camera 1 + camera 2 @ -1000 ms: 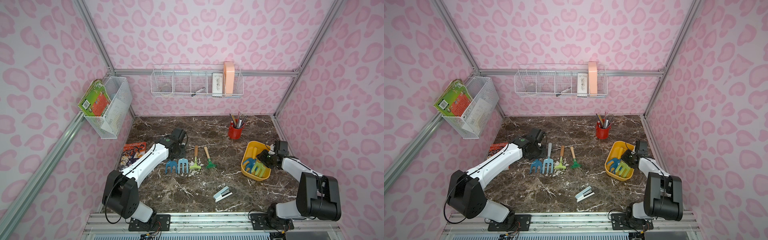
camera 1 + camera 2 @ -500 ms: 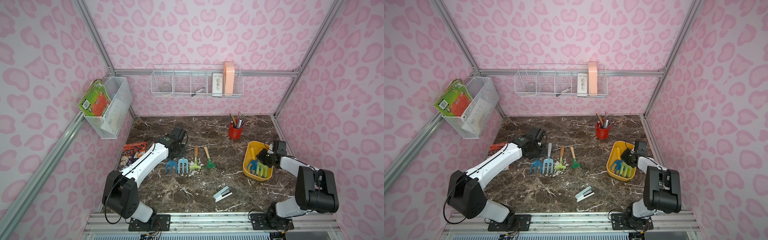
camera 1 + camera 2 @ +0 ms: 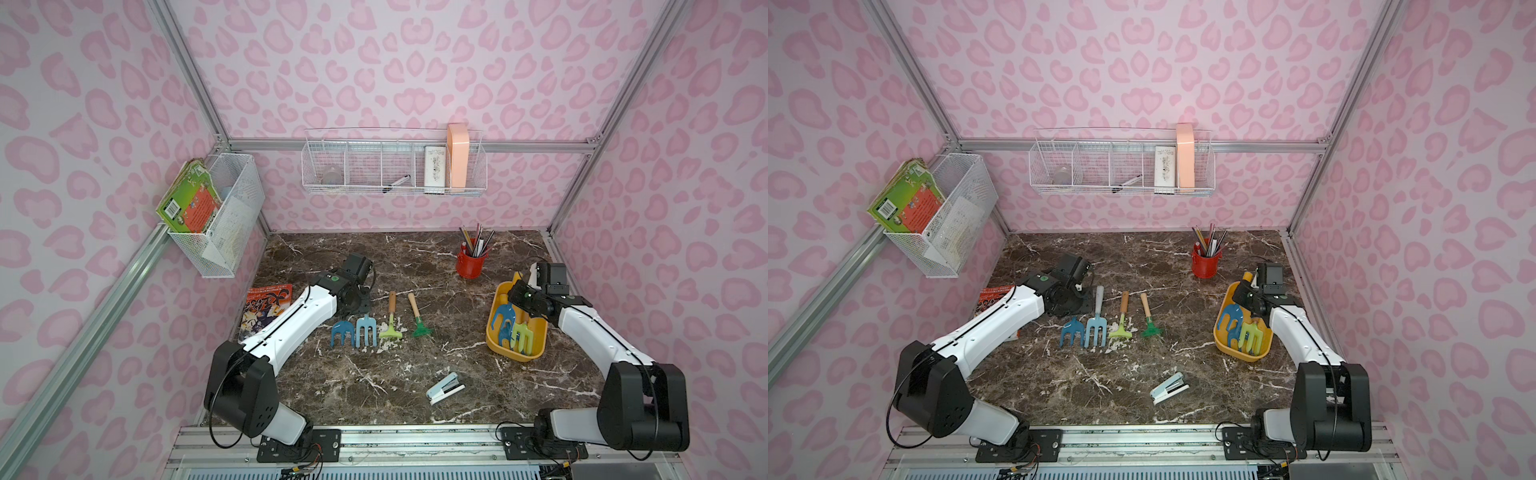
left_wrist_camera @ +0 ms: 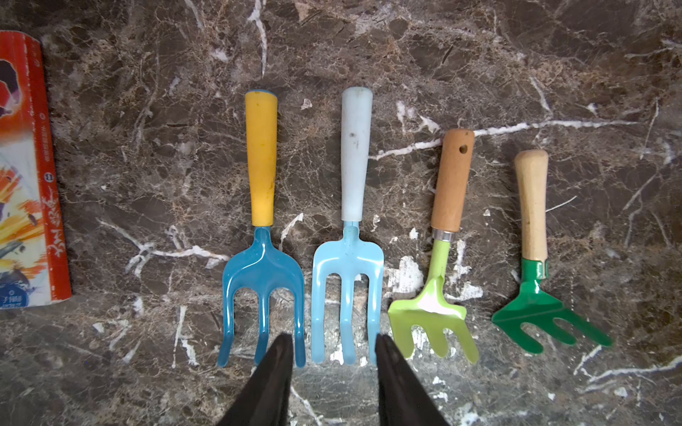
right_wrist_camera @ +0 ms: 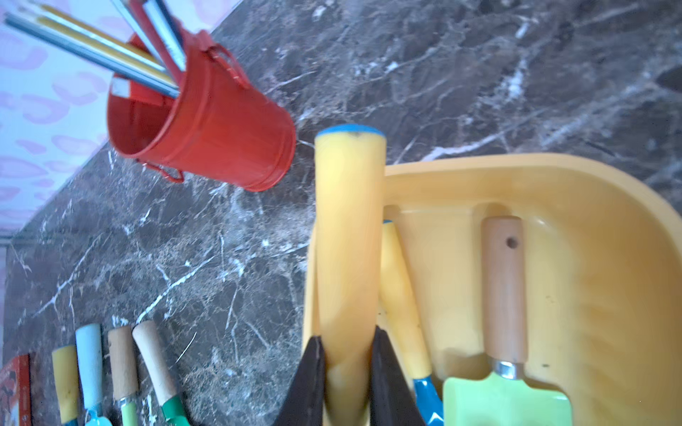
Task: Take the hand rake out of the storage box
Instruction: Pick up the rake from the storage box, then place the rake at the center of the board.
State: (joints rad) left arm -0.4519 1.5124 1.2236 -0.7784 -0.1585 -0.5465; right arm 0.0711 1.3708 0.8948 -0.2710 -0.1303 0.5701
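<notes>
The yellow storage box (image 3: 496, 347) (image 3: 1223, 345) sits at the table's right side. My right gripper (image 5: 348, 335) (image 3: 519, 293) is shut on the yellow handle (image 5: 348, 228) of the blue-headed hand rake (image 3: 503, 316). The handle's tip sticks out over the box's rim (image 5: 516, 166). A second yellow-handled blue tool (image 5: 400, 295) and a lime green, wooden-handled tool (image 5: 503, 287) lie beside it in the box. My left gripper (image 4: 334, 337) stands open and empty over the tips of the blue forks on the table, at mid-left in a top view (image 3: 353, 297).
A dark blue fork (image 3: 343, 332), light blue fork (image 3: 366, 330), lime rake (image 3: 390, 330) and green rake (image 3: 423, 330) lie in a row mid-table. A red pencil cup (image 3: 471, 262) stands behind the box. A stapler (image 3: 445, 388) lies near the front, a comic book (image 3: 266, 303) at left.
My right gripper has shut on the rake's yellow handle, and the right arm has shifted a little at the box. The left arm has not moved.
</notes>
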